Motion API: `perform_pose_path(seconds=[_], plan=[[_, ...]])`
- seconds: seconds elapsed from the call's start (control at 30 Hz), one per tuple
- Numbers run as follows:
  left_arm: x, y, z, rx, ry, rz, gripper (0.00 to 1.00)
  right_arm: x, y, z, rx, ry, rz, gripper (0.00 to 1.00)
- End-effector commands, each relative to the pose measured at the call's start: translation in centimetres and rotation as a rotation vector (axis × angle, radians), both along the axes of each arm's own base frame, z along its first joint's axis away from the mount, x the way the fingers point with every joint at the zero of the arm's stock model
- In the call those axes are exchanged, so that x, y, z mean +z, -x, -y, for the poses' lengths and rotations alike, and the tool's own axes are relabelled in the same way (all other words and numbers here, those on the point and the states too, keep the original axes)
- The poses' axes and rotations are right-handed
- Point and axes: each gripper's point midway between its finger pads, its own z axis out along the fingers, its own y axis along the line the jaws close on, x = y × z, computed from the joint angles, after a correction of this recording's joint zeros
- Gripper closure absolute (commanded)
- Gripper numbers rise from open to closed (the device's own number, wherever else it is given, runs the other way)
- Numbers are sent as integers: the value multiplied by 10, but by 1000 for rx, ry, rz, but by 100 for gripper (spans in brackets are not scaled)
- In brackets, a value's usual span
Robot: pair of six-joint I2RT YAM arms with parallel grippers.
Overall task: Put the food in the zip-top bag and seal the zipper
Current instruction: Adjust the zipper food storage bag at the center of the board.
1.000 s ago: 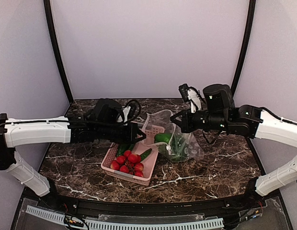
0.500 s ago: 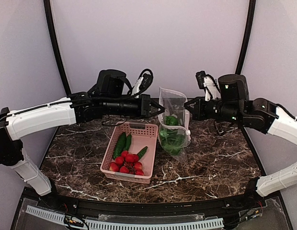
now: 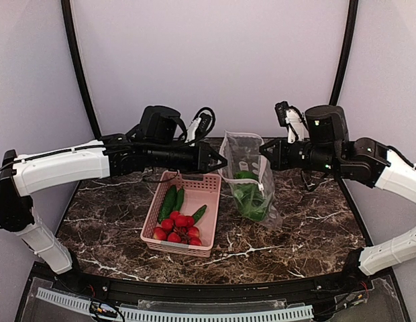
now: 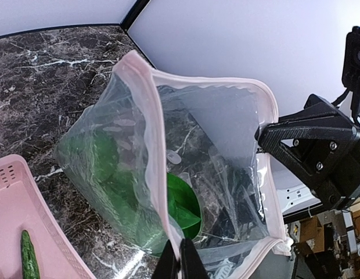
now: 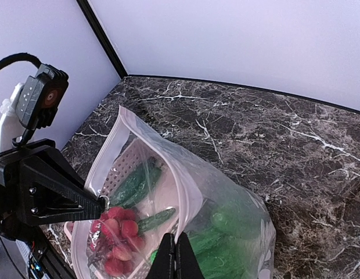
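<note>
A dark marbled table (image 3: 308, 235) carried a pink basket (image 3: 208, 184). Just right of the basket hung the clear zip-top bag (image 3: 245, 151) with green food (image 3: 249, 194) inside. Its zipper (image 4: 151, 133) gaped, with left jaws and right jaws clamped on opposite mouth edges.

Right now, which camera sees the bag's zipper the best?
The left wrist view. The zipper fills it up close, its pale pink strip running round the open mouth of the zip-top bag. The right wrist view shows only part of it. The top view shows it tiny, along the bag's top edge.
</note>
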Motion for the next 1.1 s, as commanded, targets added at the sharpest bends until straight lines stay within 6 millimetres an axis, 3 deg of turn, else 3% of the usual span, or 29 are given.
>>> perform_pose_path(seconds=[0.0,0.13,0.23,0.37,0.43,0.57,0.83,0.93,1.07], plan=[[8,3,-12,11,-2,16,81,5,-3,-1,-9,-32,9,100],[-2,2,-25,48,-44,29,53,3,-3,-3,-2,-39,2,100],[-17,5,-40,81,-94,21,40,1,-2,-5,5,-43,-5,100],[-49,13,-66,131,-167,-21,27,-2,-2,-8,13,-46,-11,100],[-79,17,-87,167,-235,-51,22,-3,-2,-9,17,-46,-13,100],[-129,10,-123,244,-334,-141,21,-7,-3,-16,37,-43,-22,100],[-159,-24,-161,353,-534,-126,26,-8,-2,-18,44,-48,-27,100],[-158,-30,-156,320,-536,-107,23,-8,-2,-16,41,-49,-25,100],[-137,-26,-125,191,-402,-72,21,-9,-3,-14,30,-46,-21,100]])
